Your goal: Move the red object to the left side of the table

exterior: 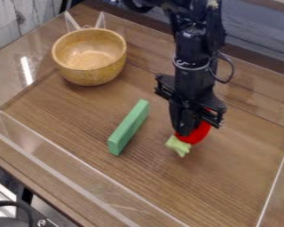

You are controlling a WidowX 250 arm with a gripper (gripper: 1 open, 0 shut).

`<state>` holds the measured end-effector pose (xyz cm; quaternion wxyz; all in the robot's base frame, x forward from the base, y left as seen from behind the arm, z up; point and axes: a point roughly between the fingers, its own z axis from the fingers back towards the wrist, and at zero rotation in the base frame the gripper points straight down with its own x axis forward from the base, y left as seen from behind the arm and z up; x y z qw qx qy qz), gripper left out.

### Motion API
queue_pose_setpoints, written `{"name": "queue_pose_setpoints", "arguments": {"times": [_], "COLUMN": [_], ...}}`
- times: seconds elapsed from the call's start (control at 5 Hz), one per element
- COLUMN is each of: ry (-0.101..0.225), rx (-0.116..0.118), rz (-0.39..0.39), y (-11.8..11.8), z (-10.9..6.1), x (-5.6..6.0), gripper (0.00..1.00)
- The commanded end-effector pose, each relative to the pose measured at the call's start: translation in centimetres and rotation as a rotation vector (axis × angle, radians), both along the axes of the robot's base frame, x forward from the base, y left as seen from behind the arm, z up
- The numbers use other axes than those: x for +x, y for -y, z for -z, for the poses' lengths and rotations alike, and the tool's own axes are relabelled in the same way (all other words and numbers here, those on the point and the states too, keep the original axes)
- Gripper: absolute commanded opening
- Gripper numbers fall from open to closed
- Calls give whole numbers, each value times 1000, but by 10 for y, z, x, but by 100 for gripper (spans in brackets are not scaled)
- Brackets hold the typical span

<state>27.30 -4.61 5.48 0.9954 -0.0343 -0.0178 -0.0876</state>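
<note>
The red object point(197, 134) is a small rounded toy fruit with a pale green leafy end pointing down-left, at the right of the wood-grain table point(74, 111). My gripper point(194, 127) comes down on it from above and is shut on its red body. The black fingers cover the fruit's upper part. Whether the fruit rests on the tabletop or hangs just above it I cannot tell.
A long green rectangular block point(129, 126) lies diagonally left of the fruit. A wooden bowl point(90, 56) stands at the back left. Low clear acrylic walls point(26, 146) edge the table on all sides.
</note>
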Motion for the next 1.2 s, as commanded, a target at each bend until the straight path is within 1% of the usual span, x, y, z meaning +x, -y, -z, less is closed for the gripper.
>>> {"name": "queue_pose_setpoints", "arguments": {"times": [0.0,1.0], "ry": [30,30], "rx": [-9,-26], "rz": [-4,-17], "y": [0,-4], "z": [-10,-17], "x": [4,1], "gripper": [0,0]}}
